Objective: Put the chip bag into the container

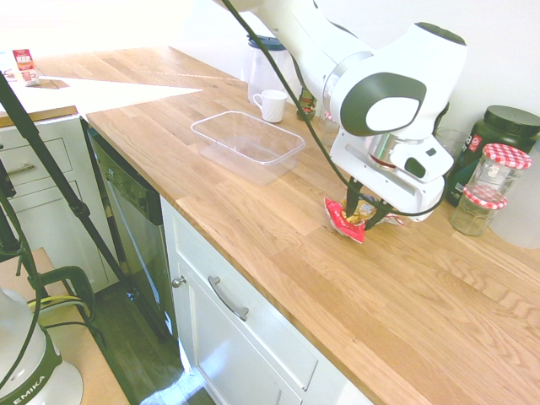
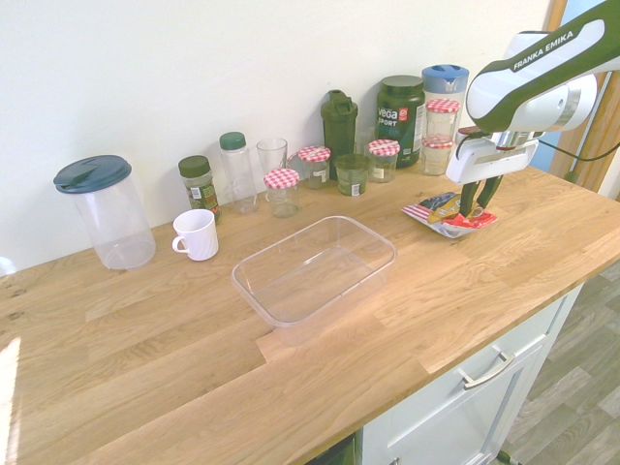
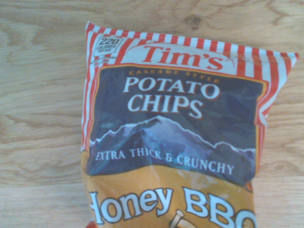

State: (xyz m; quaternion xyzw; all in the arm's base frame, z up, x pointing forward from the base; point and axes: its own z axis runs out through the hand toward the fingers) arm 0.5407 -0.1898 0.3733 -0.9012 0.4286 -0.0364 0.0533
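Observation:
The chip bag (image 1: 345, 224) lies flat on the wooden counter, a small foil bag with red stripes and orange print. From the other side the chip bag (image 2: 449, 215) sits near the counter's right end. My gripper (image 1: 365, 211) is down on the bag, right over its middle; in the second exterior view the gripper (image 2: 477, 201) reaches the bag from above. The wrist view is filled by the chip bag (image 3: 175, 142), with its potato chips print readable. The container (image 1: 204, 127), a shallow clear tub, stands empty well apart from the bag; the container (image 2: 386, 254) is left of it.
A white mug (image 2: 197, 234) and a clear pitcher with a dark lid (image 2: 105, 208) stand behind the container. Along the wall are jars with red-checked lids (image 2: 383, 155), a dark tub (image 2: 400, 116) and bottles. The counter's front edge (image 1: 253, 274) is well away from the bag.

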